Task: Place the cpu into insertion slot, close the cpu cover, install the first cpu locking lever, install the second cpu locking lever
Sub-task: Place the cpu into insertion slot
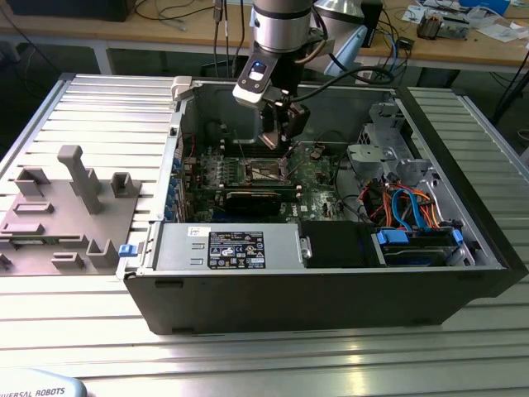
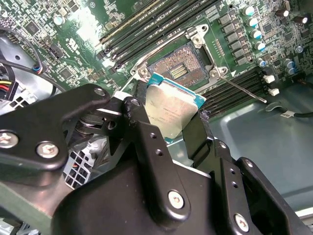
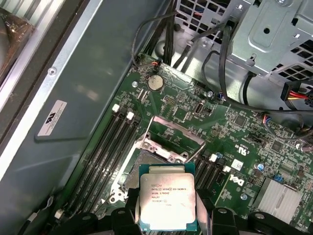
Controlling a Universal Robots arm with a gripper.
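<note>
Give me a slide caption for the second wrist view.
The gripper holds the cpu by its edges, close to the empty insertion slot.

Fine print on the cpu

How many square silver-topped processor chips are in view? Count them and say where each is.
1. The flat square silver-grey cpu is clamped in the black hand, above the green board near the bare gold-tinged insertion slot. Others may hide under the hand.

Ribbed metal table; wooden workbench behind, cables strewn across.
</note>
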